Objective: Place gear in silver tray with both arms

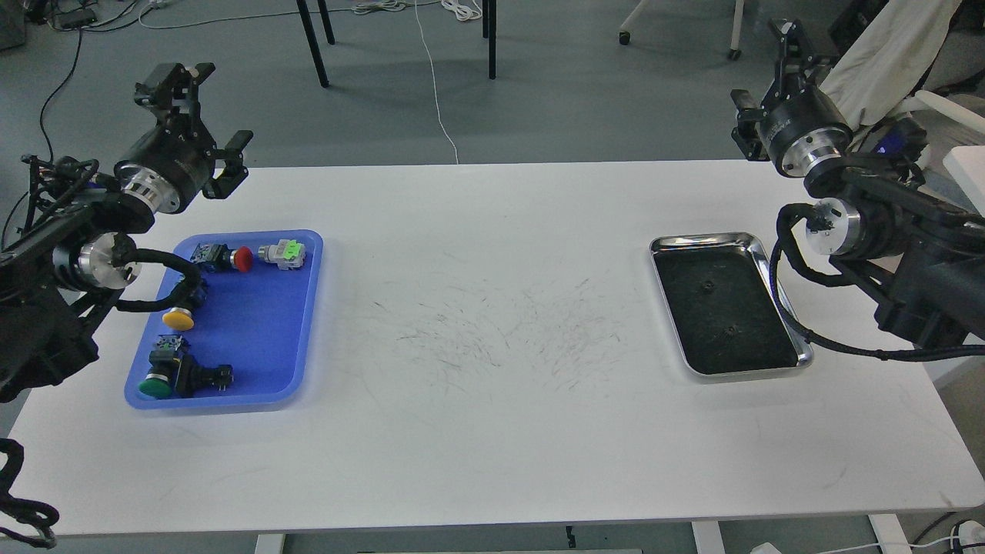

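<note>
The silver tray (773,277) lies on the right side of the white table. Two small dark gear-like pieces show on its dark bottom, one at the middle (706,286) and one nearer the front (729,332). My left gripper (178,77) is raised over the table's far left corner, behind the blue tray, and points away from me. My right gripper (786,40) is raised beyond the far right corner, behind the silver tray. Both are dark, and their fingers are spread wide open. Neither visibly holds anything.
A blue plastic tray (262,338) at the left holds several push-button switches with red (243,258), yellow (178,317) and green (155,387) caps. Black cables hang from both arms, and the right one (777,292) drapes over the silver tray's rim. Chair legs stand behind the table.
</note>
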